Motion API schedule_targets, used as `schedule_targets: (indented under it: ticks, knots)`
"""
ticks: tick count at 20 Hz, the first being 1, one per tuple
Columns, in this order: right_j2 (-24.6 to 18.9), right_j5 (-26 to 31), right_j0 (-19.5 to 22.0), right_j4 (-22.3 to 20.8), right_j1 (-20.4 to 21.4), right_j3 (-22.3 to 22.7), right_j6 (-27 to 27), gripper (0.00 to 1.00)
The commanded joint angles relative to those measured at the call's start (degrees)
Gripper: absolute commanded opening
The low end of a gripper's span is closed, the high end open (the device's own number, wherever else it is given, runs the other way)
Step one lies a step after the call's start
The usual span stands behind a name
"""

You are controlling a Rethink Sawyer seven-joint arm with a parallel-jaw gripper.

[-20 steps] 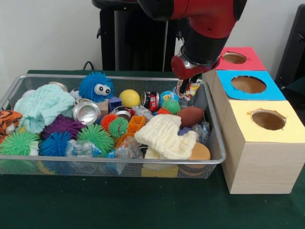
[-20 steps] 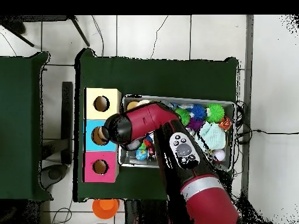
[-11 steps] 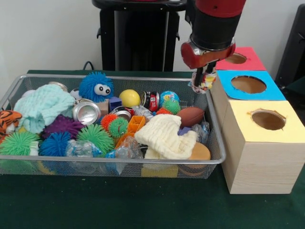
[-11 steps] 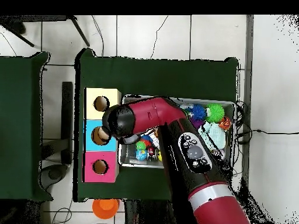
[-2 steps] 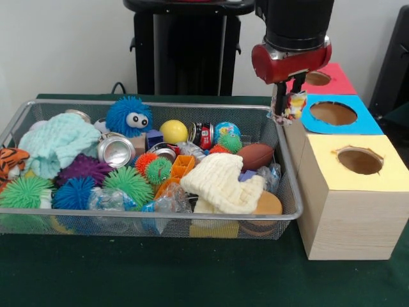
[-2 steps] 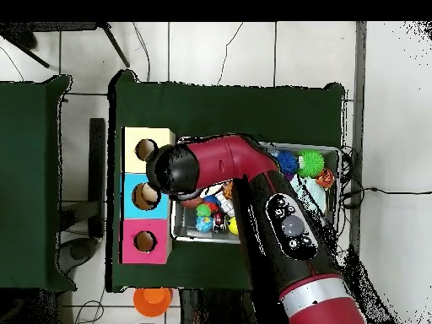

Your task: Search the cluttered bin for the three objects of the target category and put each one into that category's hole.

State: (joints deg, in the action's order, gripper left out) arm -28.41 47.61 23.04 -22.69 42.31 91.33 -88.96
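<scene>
My gripper (image 5: 286, 96) is shut on a crumpled colourful wrapper (image 5: 291, 109). The wrapper hangs in the air just past the right wall of the wire bin (image 5: 160, 103), at the left edge of the blue-topped box (image 5: 364, 125) and short of its hole (image 5: 333, 113). The red-topped box (image 5: 335, 83) stands behind it and the yellow-topped box (image 5: 383, 176) in front. In the overhead view the arm's wrist (image 6: 173, 171) hides the gripper and sits between the bin (image 6: 190, 237) and the boxes (image 6: 135, 211).
The bin holds spiky balls (image 5: 131, 182), crushed cans (image 5: 115, 150), knitted cloths (image 5: 220, 182), crumpled clear plastic (image 5: 108, 199), a brown football (image 5: 255, 155) and a blue fuzzy toy (image 5: 130, 116). An orange object (image 6: 153, 299) lies on the floor.
The gripper has lifted the wrapper out of the bin's back right corner and carried it up and right, over the bin wall toward the blue-topped box.
</scene>
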Motion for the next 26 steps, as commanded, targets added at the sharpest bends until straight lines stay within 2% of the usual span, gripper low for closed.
schedule_targets:
  ticks: [1, 4, 10, 14, 18, 21, 26]
  knots:
    - [-3.0, -6.0, 2.8, 1.3, 0.5, 4.1, 0.1, 0.0]
    - [-3.3, -10.5, 3.2, 1.5, -0.7, 4.1, -2.1, 0.0]
    - [-2.0, -16.4, -0.8, 1.7, -2.6, 3.3, -7.4, 0.0]
    - [-0.7, -18.7, -2.5, 1.6, -4.6, 3.3, -8.3, 0.0]
    - [-2.3, -22.8, -1.4, 2.9, -6.1, 5.9, -8.1, 0.0]
    - [-2.3, -23.4, -1.6, 3.6, -6.5, 6.4, -7.8, 0.0]
    - [-1.0, -20.8, -3.2, 3.7, -8.8, 5.0, -5.8, 0.0]
